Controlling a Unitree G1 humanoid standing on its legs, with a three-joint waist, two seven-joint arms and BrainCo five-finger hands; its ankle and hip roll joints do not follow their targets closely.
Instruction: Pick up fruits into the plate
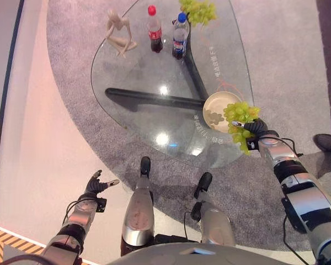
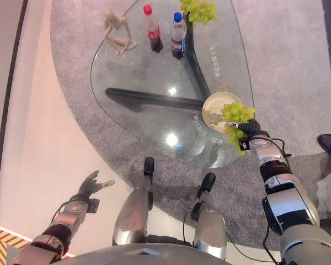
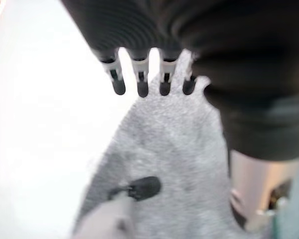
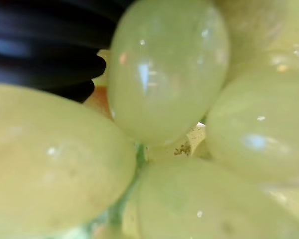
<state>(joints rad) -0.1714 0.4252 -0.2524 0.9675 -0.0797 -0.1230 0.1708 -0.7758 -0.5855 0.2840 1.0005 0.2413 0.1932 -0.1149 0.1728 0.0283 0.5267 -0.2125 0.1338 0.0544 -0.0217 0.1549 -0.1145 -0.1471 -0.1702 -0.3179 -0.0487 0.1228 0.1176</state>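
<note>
Both eye views are looking steeply down from the head, sharing the glass table (image 1: 154, 99) and plate (image 2: 215, 110) (slightly offset). The left wrist view is facing the grey rug (image 3: 164, 149); the right is pressing against green grapes (image 4: 164, 74).

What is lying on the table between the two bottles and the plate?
Nothing rests there: between the bottles and the plate, the left eye view shows bare glass table, its dark frame beneath.
</note>
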